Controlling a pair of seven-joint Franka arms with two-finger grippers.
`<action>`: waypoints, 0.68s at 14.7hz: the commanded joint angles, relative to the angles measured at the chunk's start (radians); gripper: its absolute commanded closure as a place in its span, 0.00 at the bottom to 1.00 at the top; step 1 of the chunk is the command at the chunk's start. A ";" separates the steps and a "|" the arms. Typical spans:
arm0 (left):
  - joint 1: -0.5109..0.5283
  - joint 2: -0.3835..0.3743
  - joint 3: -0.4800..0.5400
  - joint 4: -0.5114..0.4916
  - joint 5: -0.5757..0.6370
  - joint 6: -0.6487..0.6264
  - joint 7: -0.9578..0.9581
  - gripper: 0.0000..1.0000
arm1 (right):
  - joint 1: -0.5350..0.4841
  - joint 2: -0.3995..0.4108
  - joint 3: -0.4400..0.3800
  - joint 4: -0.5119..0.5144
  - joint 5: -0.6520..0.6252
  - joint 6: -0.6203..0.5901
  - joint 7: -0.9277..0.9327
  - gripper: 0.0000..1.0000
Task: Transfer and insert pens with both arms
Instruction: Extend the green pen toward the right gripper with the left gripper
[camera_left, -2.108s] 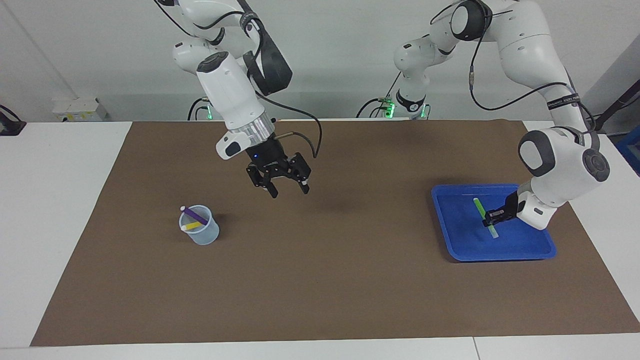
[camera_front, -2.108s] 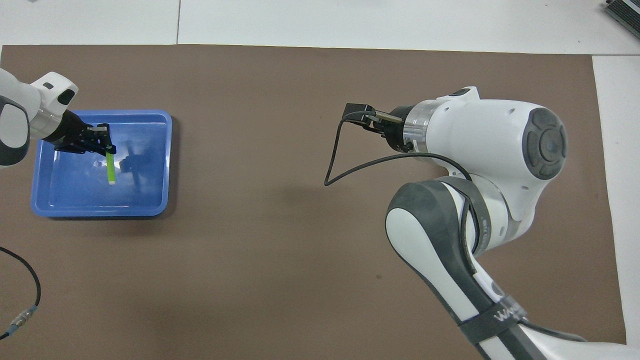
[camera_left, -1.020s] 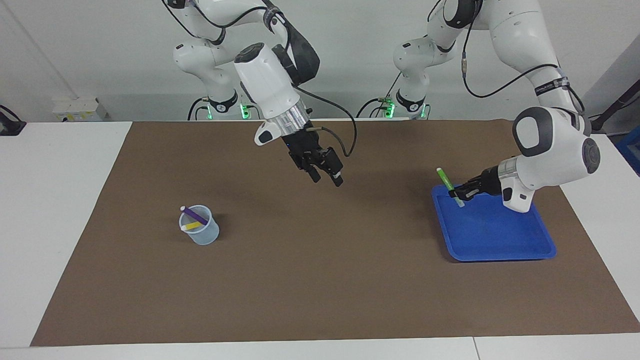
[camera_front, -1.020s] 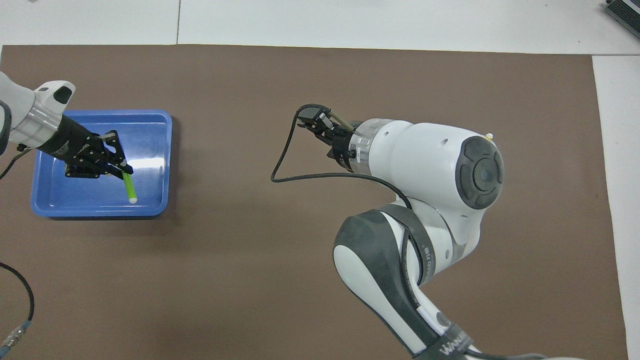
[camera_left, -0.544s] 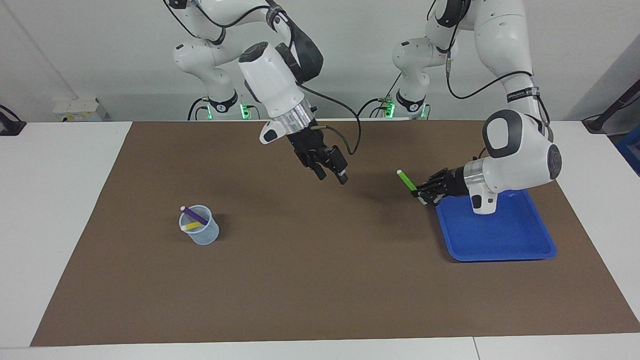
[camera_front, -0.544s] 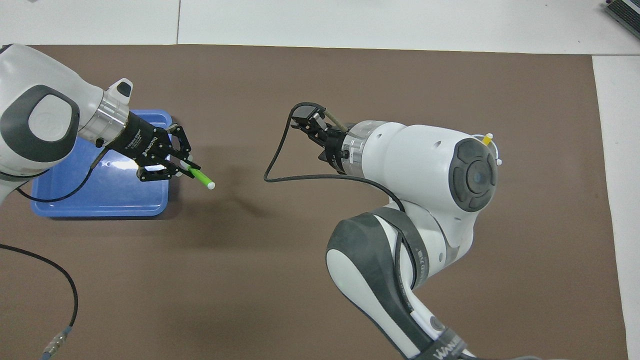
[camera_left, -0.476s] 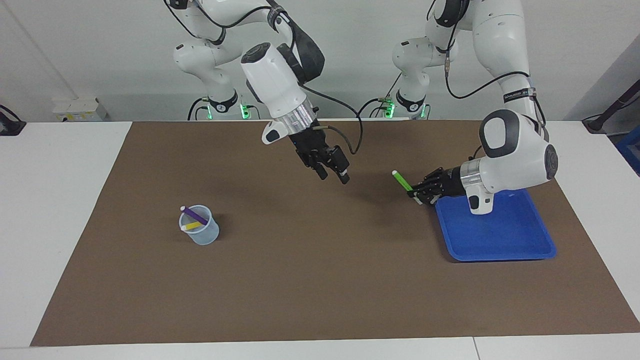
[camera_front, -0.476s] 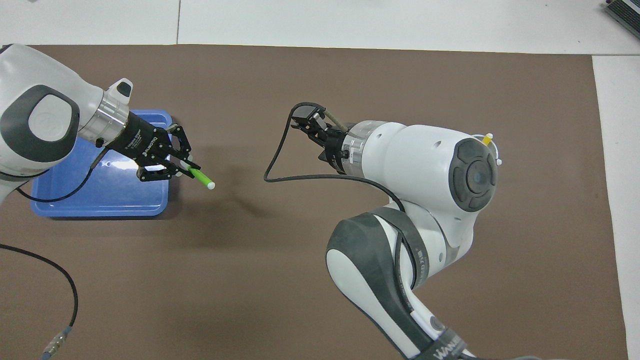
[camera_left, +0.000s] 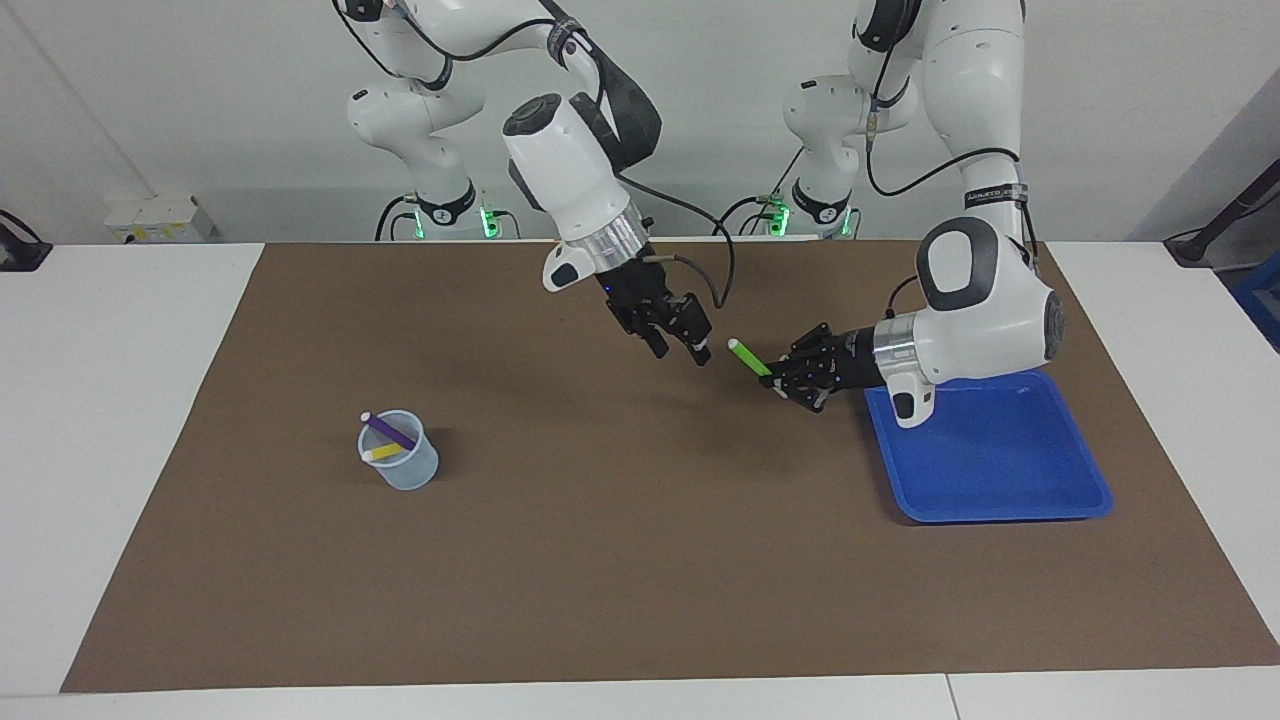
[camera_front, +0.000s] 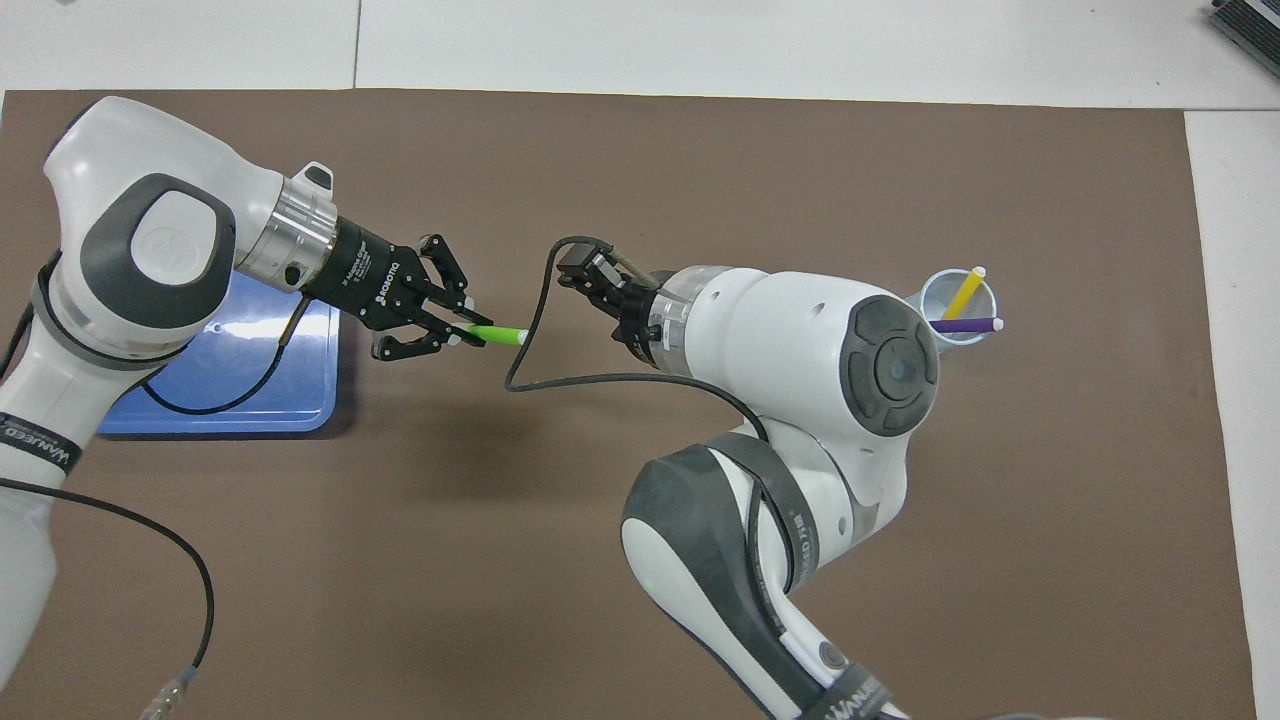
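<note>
Facing view: purple pen in cup

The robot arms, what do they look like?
Both arms are chunky white tubes with dark grey patches at the joints and a shiny silver ring at each wrist. The left gripper and right gripper are black claws. Thin black cables loop along both arms.

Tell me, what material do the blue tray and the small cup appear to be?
Blue tray: probably moulded plastic, glossy, with rounded corners and a light glare on its floor. Cup: likely translucent plastic, pale bluish; the purple pen inside shows faintly through its wall.
</note>
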 joint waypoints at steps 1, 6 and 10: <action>-0.034 -0.039 0.016 -0.050 -0.047 0.054 -0.030 0.98 | 0.003 -0.002 -0.001 -0.012 0.013 0.008 -0.022 0.25; -0.088 -0.038 0.016 -0.053 -0.101 0.137 -0.158 0.95 | 0.004 -0.002 -0.001 -0.012 0.012 0.000 -0.021 0.34; -0.115 -0.036 0.016 -0.051 -0.138 0.166 -0.211 0.95 | 0.021 -0.002 -0.001 -0.013 0.013 -0.002 -0.021 0.42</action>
